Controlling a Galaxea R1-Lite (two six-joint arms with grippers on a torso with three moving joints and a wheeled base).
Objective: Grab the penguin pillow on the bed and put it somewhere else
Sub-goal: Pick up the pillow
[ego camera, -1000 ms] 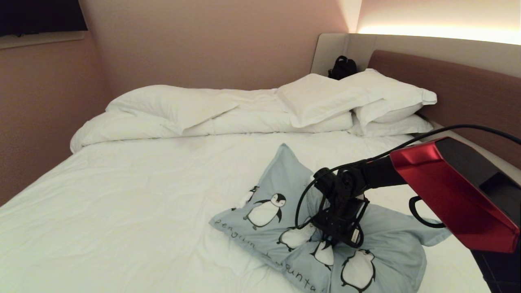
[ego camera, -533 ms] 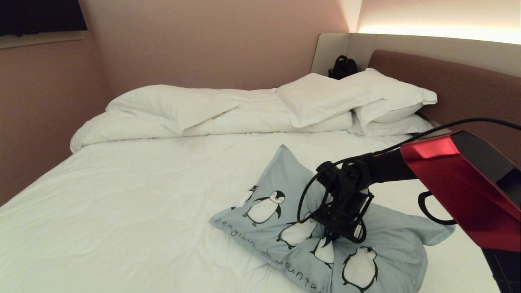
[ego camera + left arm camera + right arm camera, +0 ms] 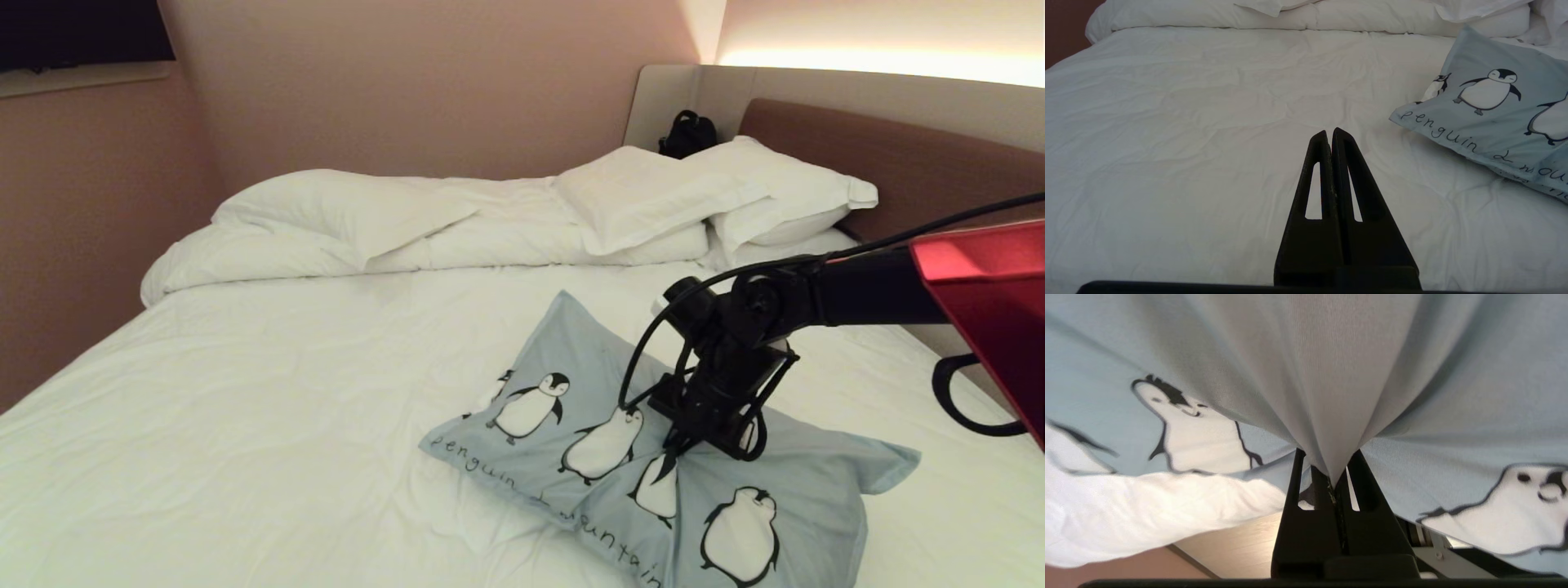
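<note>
- Right at the tips, the right gripper (image 3: 1336, 482) fingers are clenched on just a thin pinch of cover fabric, so the cloth could slide out once weight comes on.
- Lower right of the head frame, the penguin pillow (image 3: 571, 408) mostly lies on the bed (image 3: 245, 392), tented up at the pinch; a quick lift might swing it loose.
- Left gripper (image 3: 1331, 134), fingers pressed together on nothing, hovers over bare sheet, too far off to help.
</note>
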